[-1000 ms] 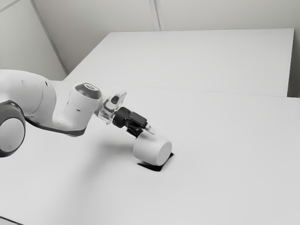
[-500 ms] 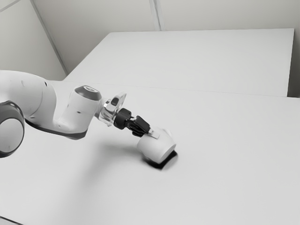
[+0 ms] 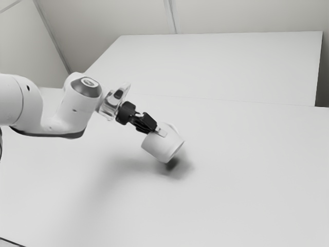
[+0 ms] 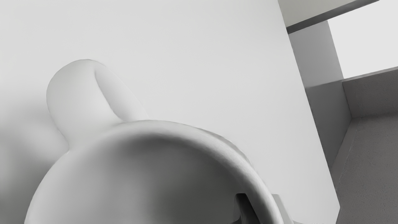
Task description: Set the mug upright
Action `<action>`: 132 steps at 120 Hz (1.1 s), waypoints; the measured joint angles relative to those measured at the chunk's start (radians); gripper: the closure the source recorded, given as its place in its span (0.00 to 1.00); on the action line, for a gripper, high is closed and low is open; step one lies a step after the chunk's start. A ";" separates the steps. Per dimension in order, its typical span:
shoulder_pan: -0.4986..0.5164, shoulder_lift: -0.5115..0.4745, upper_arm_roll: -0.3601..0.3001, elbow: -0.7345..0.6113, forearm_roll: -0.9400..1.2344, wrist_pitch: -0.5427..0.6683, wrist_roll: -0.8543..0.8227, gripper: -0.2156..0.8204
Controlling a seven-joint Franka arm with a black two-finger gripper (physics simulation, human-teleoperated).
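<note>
Hanging tilted from the jaws, the mug has its mouth turned toward them and its base pointing away and down. The handle juts out from the wall, well apart from the fingertips. The jaws are clamped on the wall at the rim, one finger inside the mouth and the other outside. All the weight seems to hang from that one small pinch of the gripper, so the likeliest trouble is the mug swivelling or slipping between the pads, above all if the hand turns fast. Below the jaws, the mug looks just off the table, over a dark shadow. Lowered at this slant, its bottom edge would land first and could lever the wall out of the grip; let go before the base sits flat, it could topple and roll.
</note>
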 joint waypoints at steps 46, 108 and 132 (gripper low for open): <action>-0.111 -0.096 0.004 -0.073 0.532 0.379 -0.418 0.96; -0.136 -0.133 0.001 -0.114 1.075 0.429 -1.008 0.96; -0.146 -0.140 0.003 -0.156 1.152 0.423 -1.169 0.96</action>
